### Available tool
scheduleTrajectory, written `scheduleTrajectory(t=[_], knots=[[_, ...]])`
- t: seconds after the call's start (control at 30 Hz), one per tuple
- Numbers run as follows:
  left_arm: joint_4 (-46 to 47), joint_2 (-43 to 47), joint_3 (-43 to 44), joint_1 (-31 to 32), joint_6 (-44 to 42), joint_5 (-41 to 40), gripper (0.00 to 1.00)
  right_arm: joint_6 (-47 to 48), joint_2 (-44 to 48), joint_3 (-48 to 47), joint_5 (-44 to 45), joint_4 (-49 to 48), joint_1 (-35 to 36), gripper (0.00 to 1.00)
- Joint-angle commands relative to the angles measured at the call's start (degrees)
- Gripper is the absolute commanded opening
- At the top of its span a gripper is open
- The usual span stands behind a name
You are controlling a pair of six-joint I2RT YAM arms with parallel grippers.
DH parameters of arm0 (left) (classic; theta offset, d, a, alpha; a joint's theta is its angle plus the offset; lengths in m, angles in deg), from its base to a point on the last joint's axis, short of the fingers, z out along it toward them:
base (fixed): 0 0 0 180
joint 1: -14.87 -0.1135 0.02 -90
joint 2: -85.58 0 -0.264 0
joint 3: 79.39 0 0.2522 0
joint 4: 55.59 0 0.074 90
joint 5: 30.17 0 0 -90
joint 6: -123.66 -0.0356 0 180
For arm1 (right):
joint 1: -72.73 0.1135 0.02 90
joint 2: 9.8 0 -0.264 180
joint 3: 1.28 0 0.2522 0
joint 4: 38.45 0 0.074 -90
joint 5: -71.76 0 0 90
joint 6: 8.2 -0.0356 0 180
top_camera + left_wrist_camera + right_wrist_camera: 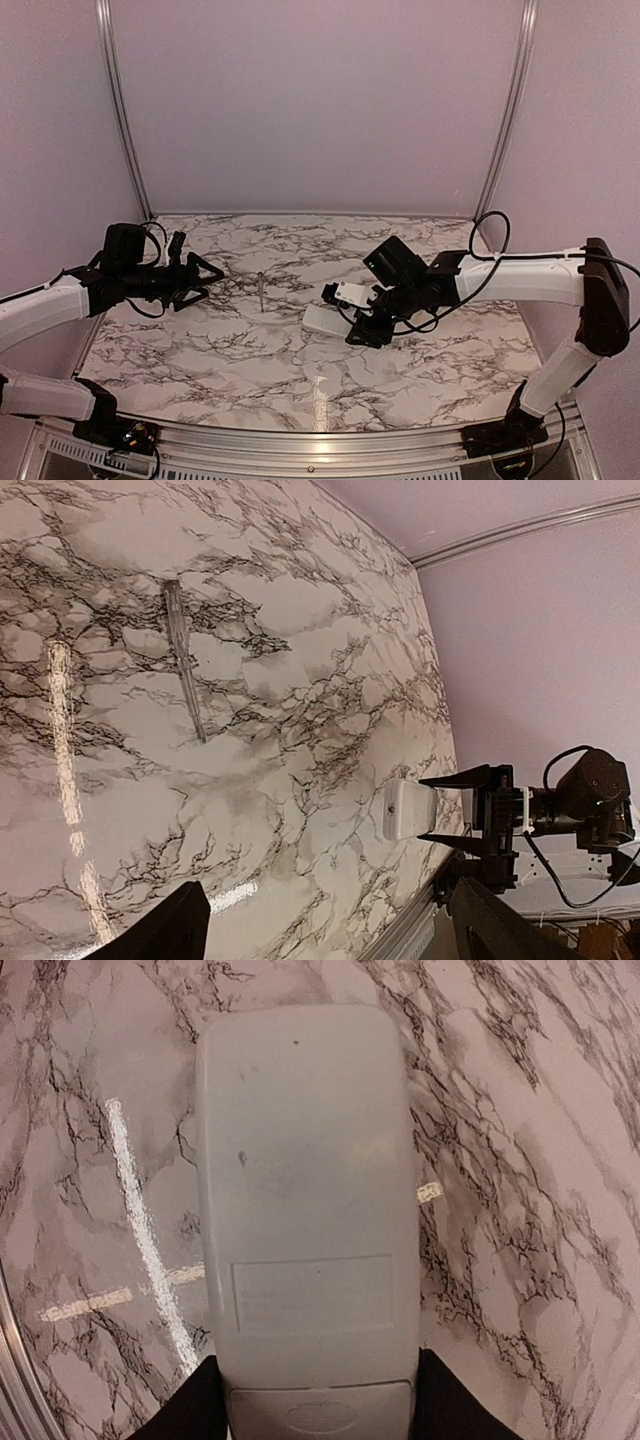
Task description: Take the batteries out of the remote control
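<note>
The white remote control (305, 1190) is held up above the marble table, back side up, with its battery cover (320, 1412) closed. My right gripper (318, 1405) is shut on the remote's cover end, one dark finger against each long side. From above, the remote control (320, 320) sits right of centre with the right gripper (362, 328) at its near-right end. My left gripper (208, 279) hangs open at the table's left side, well away from the remote, with nothing between its fingers. In the left wrist view the remote control (408, 810) shows far off. The batteries are hidden.
A slim grey pointed tool (260, 290) lies on the marble table (250, 370) between the two grippers, also seen as the tool (185, 660) in the left wrist view. Purple walls with metal rails close the back and sides.
</note>
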Motion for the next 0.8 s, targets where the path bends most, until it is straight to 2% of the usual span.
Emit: scheduleTrajectory(t=[0.0, 0.13, 0.27, 0.33, 0.77], knots=[[9.1, -5.0, 1.2, 4.5, 3.9, 3.3, 0.88, -1.0, 1.8, -4.2, 0.5, 2.4, 0.3, 0.51], [12.4, -10.9, 4.6, 9.4, 5.1, 3.7, 0.85, -0.7, 1.8, -5.7, 0.7, 3.5, 0.3, 0.52], [16.5, -17.7, 7.9, 13.0, 6.5, 5.8, 0.69, -1.0, 2.3, -6.5, 0.4, 4.1, 0.3, 0.52], [19.2, -20.4, 8.9, 14.5, 7.7, 6.9, 0.65, -1.4, 2.9, -6.5, 0.1, 4.1, 0.3, 0.52], [27.5, -33.5, 17.7, 21.0, 11.4, 13.9, 0.63, -1.9, 6.5, -5.2, -3.0, 2.8, 0.3, 0.52]])
